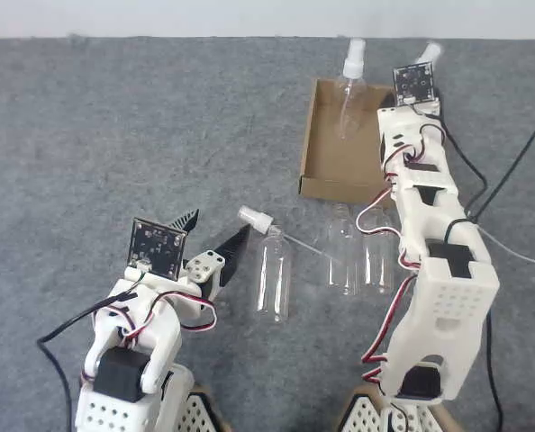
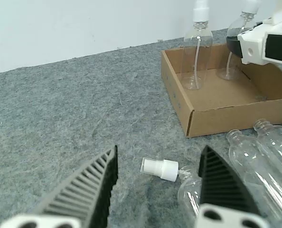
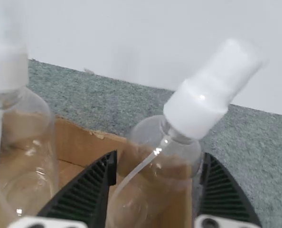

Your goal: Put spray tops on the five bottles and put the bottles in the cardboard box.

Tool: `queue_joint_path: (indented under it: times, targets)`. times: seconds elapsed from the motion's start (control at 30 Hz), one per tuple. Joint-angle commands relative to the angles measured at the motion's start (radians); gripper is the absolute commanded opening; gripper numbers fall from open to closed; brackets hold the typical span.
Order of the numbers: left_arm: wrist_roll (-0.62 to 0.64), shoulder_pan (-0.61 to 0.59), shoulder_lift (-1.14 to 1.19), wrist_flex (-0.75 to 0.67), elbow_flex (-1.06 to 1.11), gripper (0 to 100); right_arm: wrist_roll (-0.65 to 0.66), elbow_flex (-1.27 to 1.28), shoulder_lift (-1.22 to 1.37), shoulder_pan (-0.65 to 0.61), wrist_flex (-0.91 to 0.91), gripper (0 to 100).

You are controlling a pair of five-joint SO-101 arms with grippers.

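Because the second capped bottle (image 3: 145,185) leaned as it sat in my right gripper (image 3: 159,156), I judged that the step in hand was setting it down in the cardboard box (image 1: 335,166), which lay at the far edge of the tabletop, toward the right corner. From so close I could not tell whether that gripper pressed the bottle or merely sat around it. The spray top (image 3: 210,85) pointed off at a slant, and the first capped bottle (image 1: 350,85) stood just beside it in the box.

To do this well, I thought the leaning bottle should come upright first. Its base needed to sit flat on the box floor, with a gap kept from its neighbour so neither toppled. The release called for a slow opening and then a straight lift, since a clear, light bottle would probably tip at the slightest drag.

My left gripper (image 2: 161,148) hung wide open and empty near the tabletop's near edge, just over a third bottle, uncapped and lying on its side by a loose spray top. Grasping it by the body seemed safest. Two uncapped bottles (image 1: 342,256) lay just beside the box's near wall.
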Motion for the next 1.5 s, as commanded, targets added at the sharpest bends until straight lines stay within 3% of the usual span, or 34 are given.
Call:
queue_joint_path:
  times: [0.0,0.47,0.83,1.03,1.47]
  targets:
    - [-0.009,-0.003,-0.014,-0.038,-0.010,25,0.021,-0.068,-0.025,0.004,0.010,25.8]
    - [-0.009,-0.003,-0.014,-0.038,-0.010,25,0.023,-0.069,-0.113,0.004,0.025,30.4]
    - [-0.009,-0.005,-0.014,-0.038,-0.010,25,0.015,-0.078,-0.386,0.008,0.317,30.4]
    - [-0.009,-0.005,-0.014,-0.038,-0.010,25,0.015,-0.075,-0.570,0.012,0.575,30.4]
    - [-0.006,-0.005,-0.014,-0.034,-0.010,25,0.021,-0.072,-0.938,0.007,1.478,30.6]
